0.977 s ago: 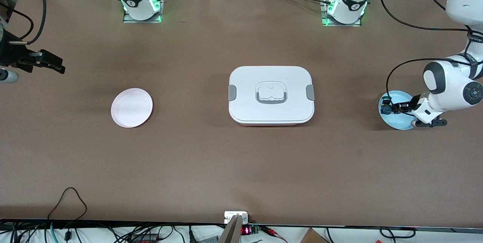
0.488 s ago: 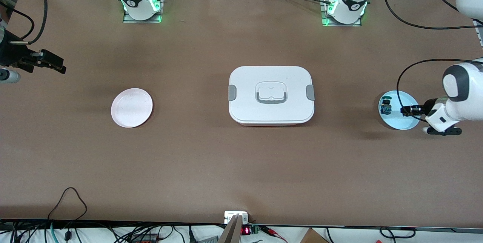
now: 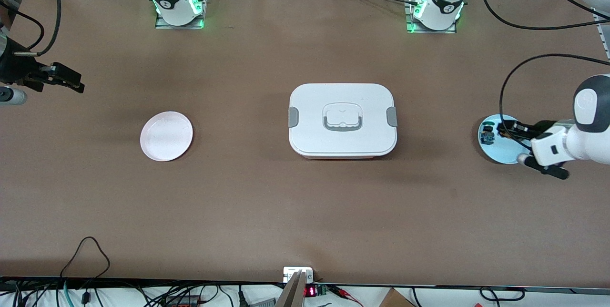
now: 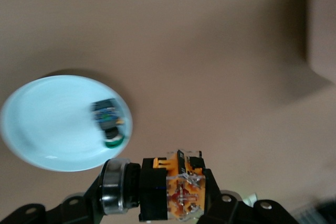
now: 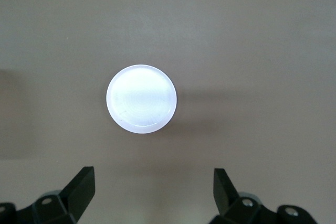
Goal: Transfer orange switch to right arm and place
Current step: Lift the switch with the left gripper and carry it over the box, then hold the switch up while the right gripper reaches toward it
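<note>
Left claw (image 3: 509,128): up in the air over the light blue plate (image 3: 503,152) at the left arm's end of the surface (image 3: 305,202), pinching the orange switch (image 4: 170,187) between its fingers.
Orange switch: held off the surface in the left claw; in the left wrist view its orange and black body sits crosswise between the two fingers, with a dark round ring at one end.
Light blue plate: flat on the surface, carrying the blue-green switch (image 4: 107,121) near its rim.
Right claw (image 5: 152,192): held in the air at the right arm's end of the surface, fingers spread wide with nothing between them; the right arm waits.
Pink plate (image 3: 166,136): bare, lying on the surface toward the right arm's end; the right wrist view looks straight down on it.
White lidded box (image 3: 342,119): closed, in the middle of the surface between the two plates, well apart from both.
</note>
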`<state>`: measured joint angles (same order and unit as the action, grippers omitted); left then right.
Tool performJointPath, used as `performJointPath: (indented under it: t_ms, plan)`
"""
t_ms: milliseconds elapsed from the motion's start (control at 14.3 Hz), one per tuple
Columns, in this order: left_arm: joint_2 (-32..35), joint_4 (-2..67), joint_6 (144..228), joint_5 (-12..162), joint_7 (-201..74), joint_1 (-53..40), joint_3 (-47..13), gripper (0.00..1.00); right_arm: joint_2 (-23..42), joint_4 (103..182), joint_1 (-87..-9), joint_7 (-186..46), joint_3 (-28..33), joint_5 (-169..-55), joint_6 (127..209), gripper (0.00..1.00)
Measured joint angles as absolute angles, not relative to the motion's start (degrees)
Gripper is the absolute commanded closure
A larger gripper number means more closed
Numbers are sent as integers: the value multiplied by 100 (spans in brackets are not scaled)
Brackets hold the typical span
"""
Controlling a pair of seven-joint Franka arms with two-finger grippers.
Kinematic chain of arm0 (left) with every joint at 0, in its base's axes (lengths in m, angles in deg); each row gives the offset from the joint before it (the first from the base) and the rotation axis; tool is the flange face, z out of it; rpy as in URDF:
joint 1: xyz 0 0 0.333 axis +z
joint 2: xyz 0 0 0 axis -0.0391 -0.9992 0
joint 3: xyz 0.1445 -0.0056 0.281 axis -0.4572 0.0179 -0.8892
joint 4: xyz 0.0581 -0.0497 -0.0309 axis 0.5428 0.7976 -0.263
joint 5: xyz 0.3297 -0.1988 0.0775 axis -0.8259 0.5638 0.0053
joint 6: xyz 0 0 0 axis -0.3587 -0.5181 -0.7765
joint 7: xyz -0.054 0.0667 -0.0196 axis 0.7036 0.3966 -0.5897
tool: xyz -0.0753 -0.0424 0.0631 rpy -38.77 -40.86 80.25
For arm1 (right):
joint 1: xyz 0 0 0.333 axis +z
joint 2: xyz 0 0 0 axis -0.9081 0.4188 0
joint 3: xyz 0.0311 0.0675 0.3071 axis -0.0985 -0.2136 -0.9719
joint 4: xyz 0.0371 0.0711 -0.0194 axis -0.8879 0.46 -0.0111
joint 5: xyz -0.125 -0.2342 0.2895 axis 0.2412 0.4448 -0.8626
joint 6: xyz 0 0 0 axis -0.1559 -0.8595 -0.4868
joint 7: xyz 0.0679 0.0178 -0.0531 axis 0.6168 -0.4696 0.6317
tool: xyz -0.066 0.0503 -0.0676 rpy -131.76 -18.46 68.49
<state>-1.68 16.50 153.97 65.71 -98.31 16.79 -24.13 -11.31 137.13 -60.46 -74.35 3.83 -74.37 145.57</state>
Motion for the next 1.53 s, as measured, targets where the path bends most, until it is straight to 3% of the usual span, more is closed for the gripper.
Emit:
performJointPath:
  t_ms: [349,628,837,1256,1535]
  plan:
    - [-164,1571,14493,7904,-10125,1688,-1238,96,-1130,13711,-6045,-7429,382,-7437,14551,0]
    - [-166,1580,14614,9636,-11144,1705,-1026,96,-1128,13711,-6047,-7424,385,-7471,14316,0]
    - [-178,1614,15178,10477,-12211,1764,-850,97,-1128,13711,-6045,-7346,383,-7947,14200,0]
    - [-184,2148,16198,12519,-14370,1766,73,99,-861,13725,-6045,-7331,382,-9868,14063,0]
    - [-123,2196,17846,13477,-15345,1715,710,99,-499,13829,-5945,-7329,367,-11370,14083,0]
